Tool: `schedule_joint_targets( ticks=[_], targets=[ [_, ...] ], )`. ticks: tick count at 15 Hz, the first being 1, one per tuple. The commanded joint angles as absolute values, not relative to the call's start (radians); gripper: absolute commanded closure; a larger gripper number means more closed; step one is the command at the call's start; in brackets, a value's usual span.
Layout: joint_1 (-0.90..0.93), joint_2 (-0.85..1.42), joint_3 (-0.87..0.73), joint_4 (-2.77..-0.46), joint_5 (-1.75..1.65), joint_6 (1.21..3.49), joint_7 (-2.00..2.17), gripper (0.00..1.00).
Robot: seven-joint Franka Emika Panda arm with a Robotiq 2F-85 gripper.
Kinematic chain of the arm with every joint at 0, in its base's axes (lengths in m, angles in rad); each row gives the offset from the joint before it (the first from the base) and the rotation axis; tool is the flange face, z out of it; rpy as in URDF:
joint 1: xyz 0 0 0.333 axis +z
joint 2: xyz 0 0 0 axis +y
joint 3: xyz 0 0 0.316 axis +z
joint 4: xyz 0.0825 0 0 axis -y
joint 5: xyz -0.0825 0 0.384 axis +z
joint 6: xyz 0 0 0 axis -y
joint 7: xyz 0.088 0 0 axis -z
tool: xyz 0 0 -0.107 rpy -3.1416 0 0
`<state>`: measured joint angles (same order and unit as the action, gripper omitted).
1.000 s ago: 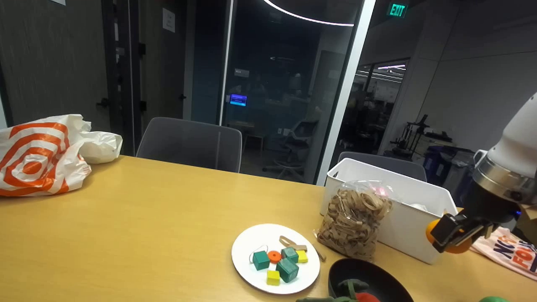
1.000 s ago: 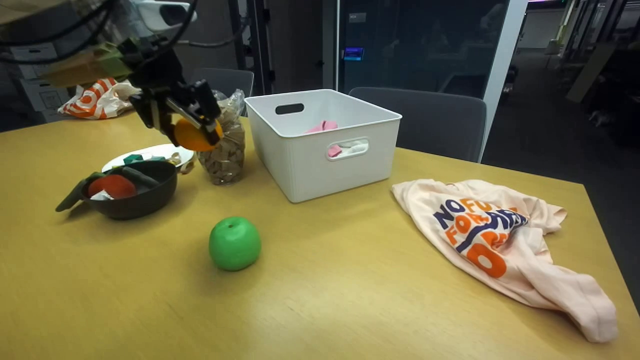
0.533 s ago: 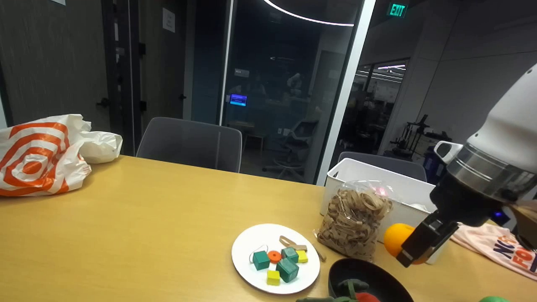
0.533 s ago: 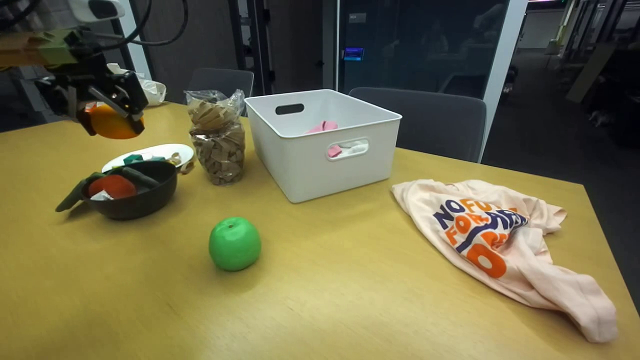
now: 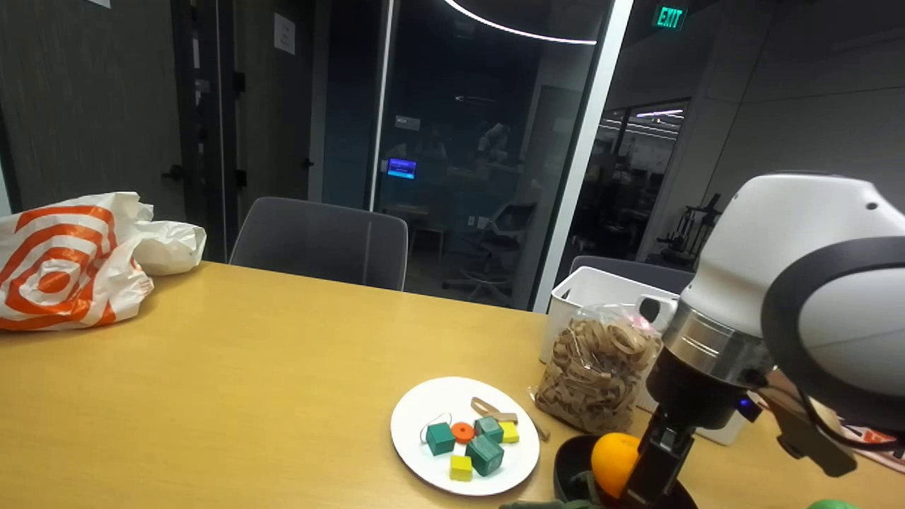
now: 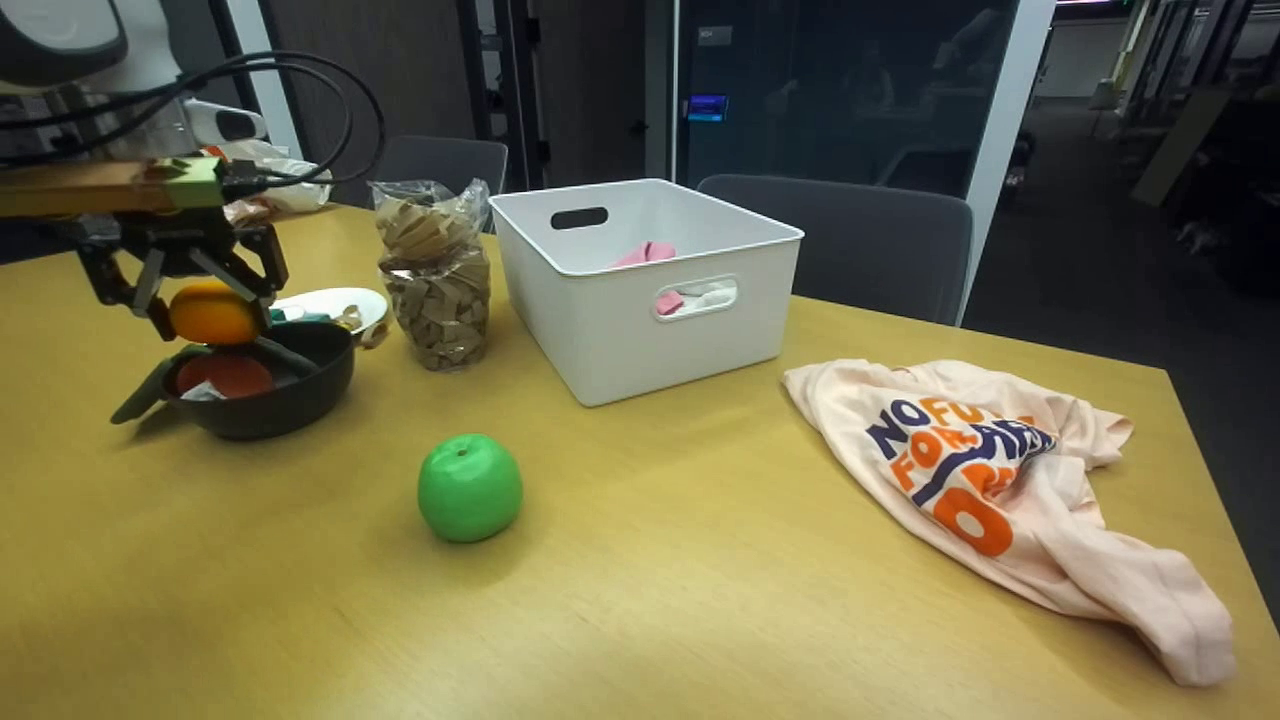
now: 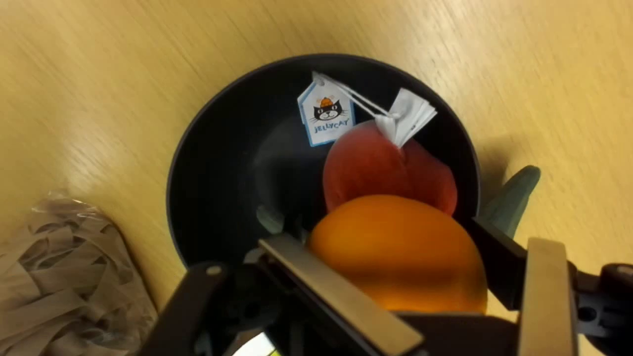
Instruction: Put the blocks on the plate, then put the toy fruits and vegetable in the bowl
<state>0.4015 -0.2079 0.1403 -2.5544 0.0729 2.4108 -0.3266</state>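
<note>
wrist view: clamps toy orange in gripper, with fingers part-spread and pressing both sides. holds it over black bowl, above red toy; cannot tell whether touching the latter.

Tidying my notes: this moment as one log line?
jaws: closed on orange; orange: over black bowl; blocks: on plate; green apple: on table

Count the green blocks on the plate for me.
3 in an exterior view, all on the plate: the left green block, the front green block and, just behind it, the back green block. Another could be hidden behind these.
</note>
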Motion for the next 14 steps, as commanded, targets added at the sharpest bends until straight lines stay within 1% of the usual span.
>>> schedule_joint_targets(
  ticks=[1,2,3,4,5,8,11,14],
  targets=[
    [0.349,-0.074,0.179,-2.452,0.014,2.442,-0.328,0.42],
    [0.338,-0.054,0.183,-2.437,0.0,2.438,-0.324,0.42],
    [0.327,-0.041,0.187,-2.427,-0.014,2.439,-0.317,0.12],
    [0.319,-0.033,0.187,-2.418,-0.005,2.433,-0.331,0.04],
    [0.314,-0.03,0.187,-2.411,0.025,2.424,-0.347,0.0],
    [0.295,-0.066,0.185,-2.41,0.092,2.398,-0.39,0.0],
    [0.278,-0.163,0.169,-2.438,0.17,2.357,-0.438,0.01],
    [0.245,-0.263,0.133,-2.475,0.194,2.31,-0.392,0.0]
  ],
)
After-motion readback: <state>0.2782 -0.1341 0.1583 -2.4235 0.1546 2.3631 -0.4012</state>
